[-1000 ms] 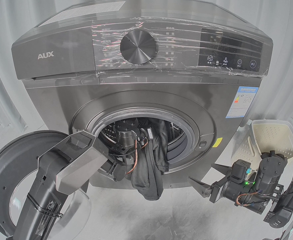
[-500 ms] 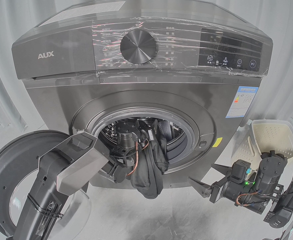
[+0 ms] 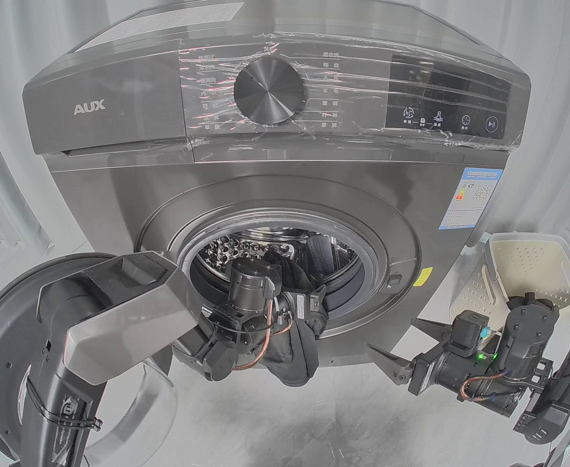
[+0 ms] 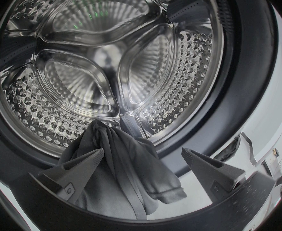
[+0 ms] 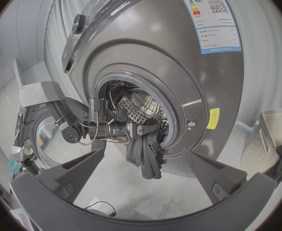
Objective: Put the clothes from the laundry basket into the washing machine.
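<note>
1. The left gripper (image 4: 142, 150) sits at the mouth of the washing machine (image 3: 285, 163) with its jaws apart, gripping nothing.
2. The dark garment (image 4: 121, 174) lies just below its fingers, draped over the door seal (image 4: 240, 90) and partly hanging outside.
3. A sound next move is probably to close on the bunched fold just ahead of the fingertips, lift it clear of the seal, and let go deep in the drum (image 4: 83, 64) ahead.
4. The right gripper (image 3: 395, 340), also spread open, hangs with the laundry basket (image 3: 538, 261) close behind it.

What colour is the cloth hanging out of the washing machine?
The cloth is dark grey; the right wrist view shows it best.
</note>
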Robot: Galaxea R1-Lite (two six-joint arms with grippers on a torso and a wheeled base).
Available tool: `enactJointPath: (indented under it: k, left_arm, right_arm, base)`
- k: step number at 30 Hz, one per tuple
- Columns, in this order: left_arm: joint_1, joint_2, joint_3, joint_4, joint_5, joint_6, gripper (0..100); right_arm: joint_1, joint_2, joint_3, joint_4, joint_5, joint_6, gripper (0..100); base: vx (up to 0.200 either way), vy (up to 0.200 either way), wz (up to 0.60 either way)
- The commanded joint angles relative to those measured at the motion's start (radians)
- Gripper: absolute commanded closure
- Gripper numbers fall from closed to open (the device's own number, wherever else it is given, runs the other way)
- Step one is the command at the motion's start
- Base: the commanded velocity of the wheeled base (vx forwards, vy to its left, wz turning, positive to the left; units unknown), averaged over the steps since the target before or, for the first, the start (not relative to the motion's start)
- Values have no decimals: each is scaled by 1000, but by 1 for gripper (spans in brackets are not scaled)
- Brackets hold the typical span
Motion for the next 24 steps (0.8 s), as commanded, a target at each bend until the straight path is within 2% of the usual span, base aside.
enactJointPath:
  k: [1, 6, 14, 19, 20, 24]
  left_arm:
    - [-8, -21, 27, 1, -3, 1, 0]
    - [-6, 33, 15, -2, -1, 1, 0]
    - [6, 98, -29, -16, 0, 26, 0]
    - [8, 111, -34, -14, 2, 26, 0]
    - [8, 111, -34, -13, 3, 26, 100]
    - [8, 114, -54, -16, 11, 24, 100]
  right_arm:
    - [0, -4, 0, -2, 0, 0, 0]
    - [0, -1, 0, -2, 0, 0, 0]
    - [2, -1, 2, -2, -2, 1, 0]
    - [0, -2, -1, -2, 0, 1, 0]
    - [0, -2, -3, -2, 0, 1, 0]
    - [3, -2, -3, -2, 1, 5, 0]
  base:
    - [0, 0, 0]
    - [0, 0, 0]
    - [0, 0, 0]
    - [0, 0, 0]
    - [0, 0, 0]
    - [0, 0, 0]
